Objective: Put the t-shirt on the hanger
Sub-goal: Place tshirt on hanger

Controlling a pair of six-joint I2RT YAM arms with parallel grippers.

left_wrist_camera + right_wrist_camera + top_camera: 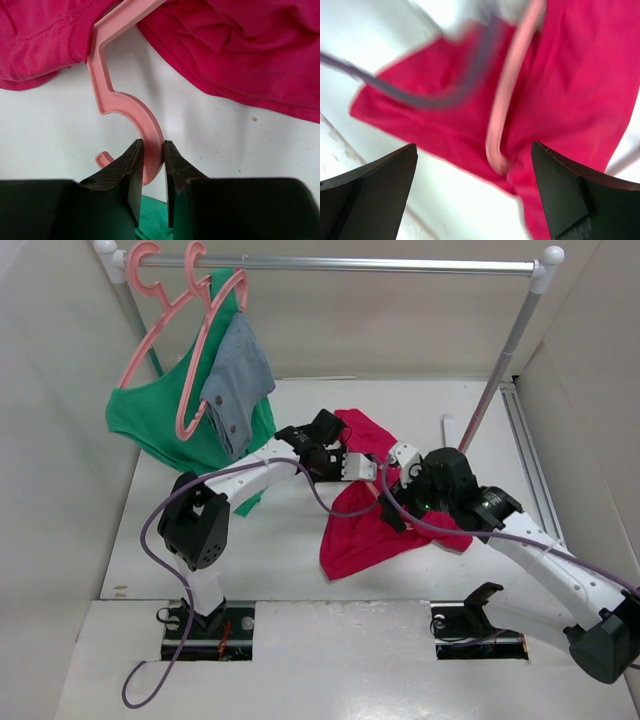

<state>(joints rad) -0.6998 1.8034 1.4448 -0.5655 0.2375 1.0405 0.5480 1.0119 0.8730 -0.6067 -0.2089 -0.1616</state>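
Your left gripper point(152, 160) pinches the hanger point(96, 70) hook, t-shirt point(250, 50) at 12 o'clock — right gripper point(474, 155) gapes wide.

The left arm point(255, 466) and right arm point(545, 558) have white links and bulky black joint housings; a grey-purple cable point(146, 538) loops along each, and the gripper fingers point(122, 172) are matte black wedges

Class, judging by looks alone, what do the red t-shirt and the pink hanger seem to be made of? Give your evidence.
The t-shirt looks like soft matte knit cloth, possibly cotton: it crumples in folds and has a stitched hem. The hanger looks like moulded plastic, smooth-surfaced: even pink colour, thin rigid curled hook.
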